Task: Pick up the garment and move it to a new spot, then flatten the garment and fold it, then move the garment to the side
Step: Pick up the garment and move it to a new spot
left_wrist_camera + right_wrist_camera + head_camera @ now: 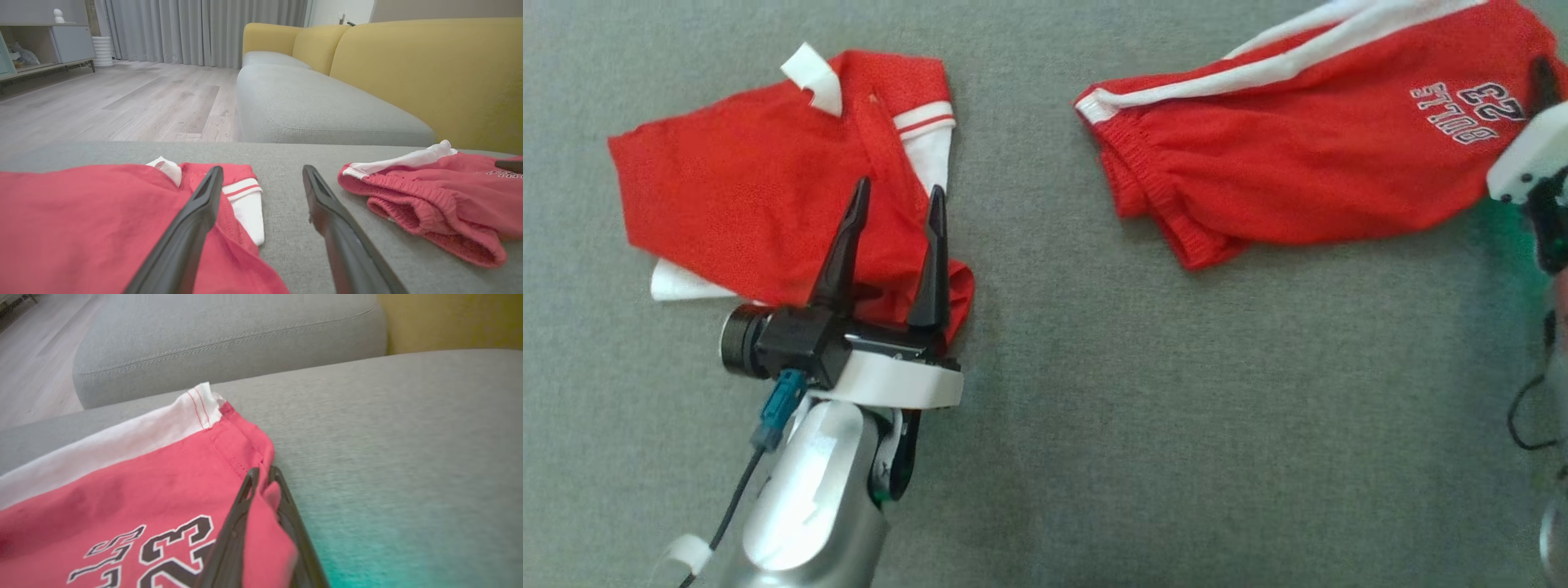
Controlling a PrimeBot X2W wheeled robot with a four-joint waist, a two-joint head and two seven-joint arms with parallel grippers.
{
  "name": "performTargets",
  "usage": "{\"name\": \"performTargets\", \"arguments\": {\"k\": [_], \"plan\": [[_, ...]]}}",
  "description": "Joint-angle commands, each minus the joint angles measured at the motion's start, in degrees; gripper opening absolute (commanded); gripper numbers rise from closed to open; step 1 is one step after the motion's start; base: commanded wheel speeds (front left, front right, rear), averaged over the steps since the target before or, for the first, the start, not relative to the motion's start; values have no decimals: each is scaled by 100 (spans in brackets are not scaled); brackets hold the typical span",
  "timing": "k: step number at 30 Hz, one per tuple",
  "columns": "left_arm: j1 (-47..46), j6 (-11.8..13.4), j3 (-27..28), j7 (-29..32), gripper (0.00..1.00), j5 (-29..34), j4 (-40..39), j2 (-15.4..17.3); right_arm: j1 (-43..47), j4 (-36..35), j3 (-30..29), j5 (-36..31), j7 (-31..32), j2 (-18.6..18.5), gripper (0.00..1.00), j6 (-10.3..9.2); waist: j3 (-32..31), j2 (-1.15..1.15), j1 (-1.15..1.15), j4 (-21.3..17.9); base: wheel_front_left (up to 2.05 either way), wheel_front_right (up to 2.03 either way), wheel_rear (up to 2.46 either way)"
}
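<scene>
Red shorts [1307, 155] with a white side stripe and "BULLS 23" print lie spread at the upper right of the grey cushion. My right gripper [261, 473] is shut on the shorts' hem [265, 498] near the print, and its finger shows at the head view's right edge [1543, 82]. A red jersey [768, 180] with white trim lies crumpled at the upper left. My left gripper [898, 196] hovers open over the jersey's right part, nothing between its fingers [261, 171]. In the left wrist view the jersey [81, 220] is at left and the shorts [441, 200] at right.
The grey cushion surface [1143, 408] stretches wide below both garments. A yellow sofa back [429, 73] and another grey seat cushion [318, 106] lie beyond, with wooden floor [122, 98] and a shelf unit [41, 41] farther off.
</scene>
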Motion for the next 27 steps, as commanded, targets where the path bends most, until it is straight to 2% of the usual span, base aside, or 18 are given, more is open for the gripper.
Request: {"name": "performTargets", "arguments": {"k": [1, 5, 10, 16, 21, 27], "plan": [[-38, 34, 204, -29, 100, 8, -139, 51, 102, -184, 110, 113, -185, -148, 0, -5, -145, 0, 0, -116, 0, 0, 0], [45, 34, 241, -29, 100, 10, -113, 50, 446, -304, 23, 384, -432, -369, 0, -5, -368, 0, 0, -241, 0, 0, 0], [160, 16, 217, -29, 100, 11, -69, 50, 960, -382, -400, 598, -644, -774, 0, -5, -609, 0, 0, -308, 0, 0, 0], [260, -6, 243, -29, 100, 47, -45, 50, 1336, -432, -984, 617, -893, -959, 0, -5, -759, 0, 0, -290, 0, 0, 0], [330, -24, 294, -29, 100, 85, -44, 50, 1411, -644, -1116, 755, -1141, -795, 0, -5, -816, 0, 0, -233, 0, 0, 0], [411, -31, 327, -29, 100, 106, 25, 50, 1400, -1221, -564, 1089, -1263, -344, 0, -5, -1006, 0, 0, -224, 0, 0, 0]]}}
